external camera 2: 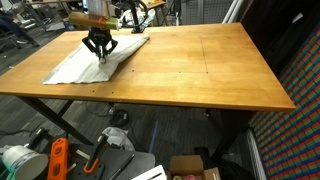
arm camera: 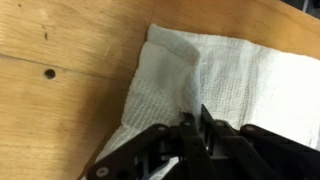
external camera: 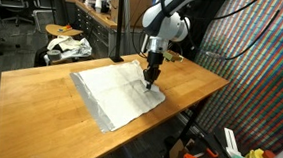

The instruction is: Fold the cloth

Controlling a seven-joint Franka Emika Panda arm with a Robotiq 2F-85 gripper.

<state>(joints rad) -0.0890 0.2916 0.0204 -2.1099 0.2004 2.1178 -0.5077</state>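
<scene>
The cloth [external camera: 108,93] lies flat on the wooden table [external camera: 35,97], a pale grey-white sheet with every corner short of the table's near edge. In both exterior views my gripper [external camera: 149,86] points straight down onto one side of the cloth [external camera 2: 80,66]. The gripper [external camera 2: 100,54] stands near the cloth's edge. In the wrist view the black fingers [arm camera: 205,128] are pressed together on a raised ridge of the cloth [arm camera: 235,70], and the fabric puckers up into them. My gripper [arm camera: 192,120] is shut on that pinch of cloth.
A white fabric bundle [external camera: 69,47] sits on a stool behind the table. A patterned screen [external camera: 268,58] stands beside the table. Boxes and tools [external camera 2: 60,160] lie beside the table. A small hole [arm camera: 49,73] marks the bare wood near the cloth.
</scene>
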